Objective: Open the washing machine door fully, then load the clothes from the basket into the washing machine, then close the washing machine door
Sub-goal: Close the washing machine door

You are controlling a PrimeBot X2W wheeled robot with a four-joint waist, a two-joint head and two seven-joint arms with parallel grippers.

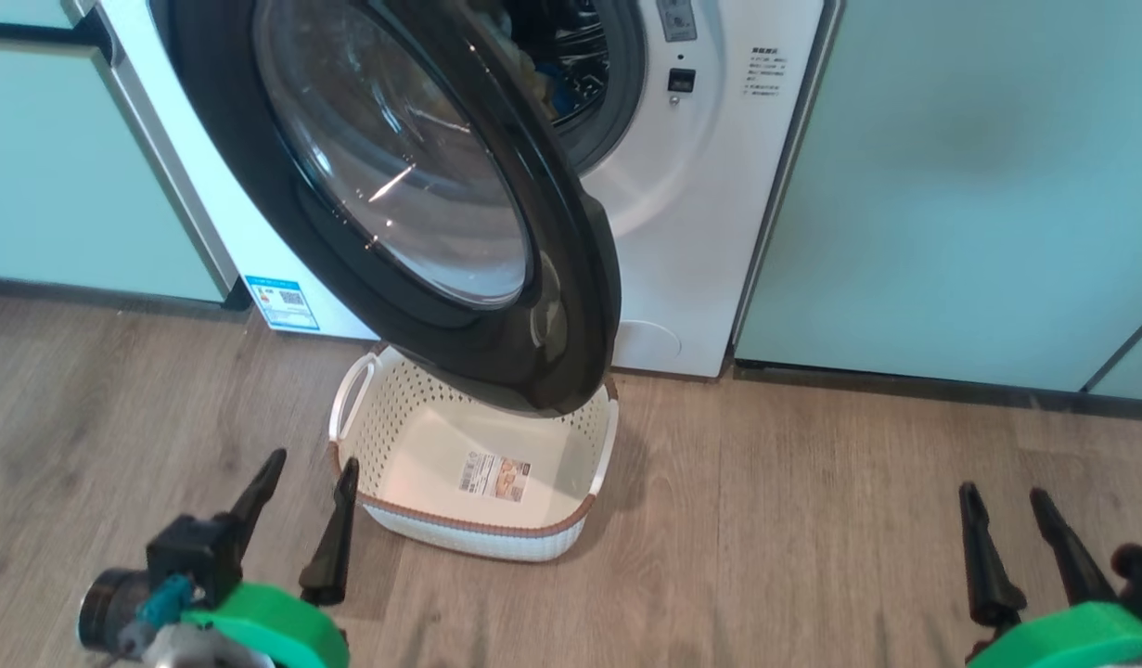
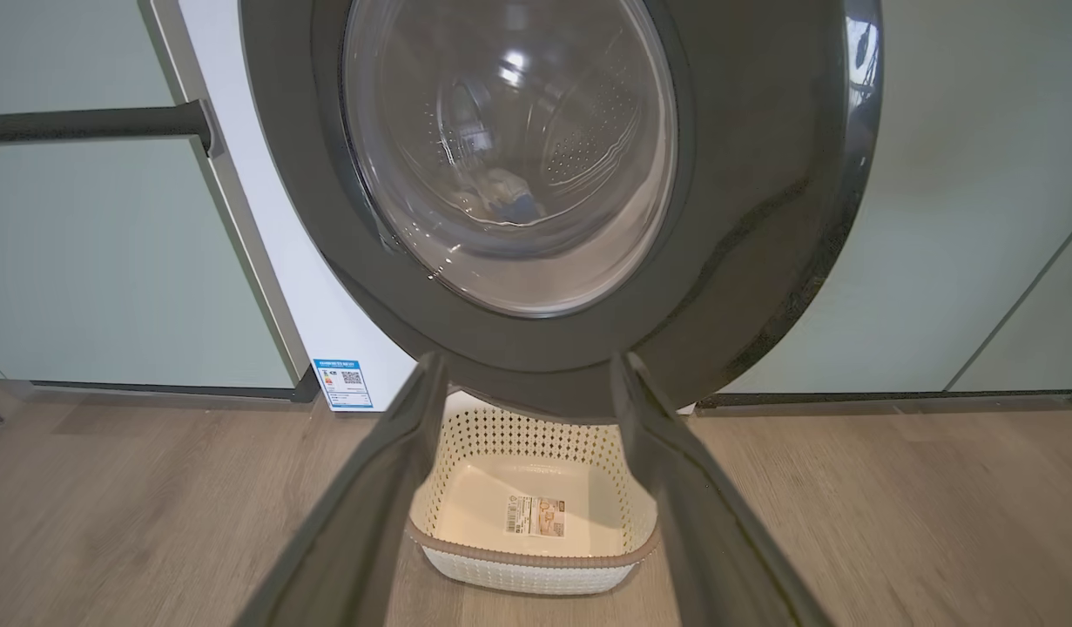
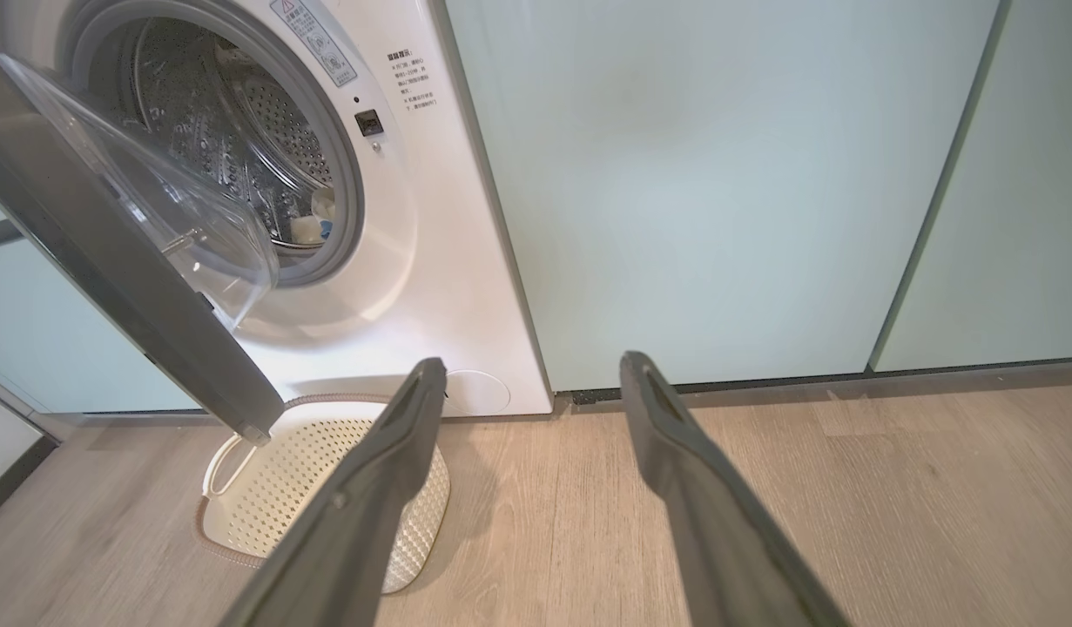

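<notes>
The washing machine (image 1: 700, 232) is white, and its round black-rimmed door (image 1: 571, 278) stands swung out partway to the left. Pale yellow clothes (image 3: 313, 222) with a blue patch lie inside the steel drum and show through the door glass (image 2: 501, 196). The cream perforated basket (image 1: 478, 524) sits on the floor under the door's lower edge, holding nothing but the sticker on its base. My left gripper (image 1: 313, 462) is open just left of the basket, facing the door (image 2: 762, 218) and basket (image 2: 536, 566). My right gripper (image 1: 1004, 494) is open, far right of the basket (image 3: 274, 488).
Pale green cabinets stand on the left (image 1: 51, 167) and right (image 1: 951, 186) of the machine. A wooden floor (image 1: 812, 510) stretches in front of them. A blue energy sticker (image 1: 281, 301) marks the machine's lower left corner.
</notes>
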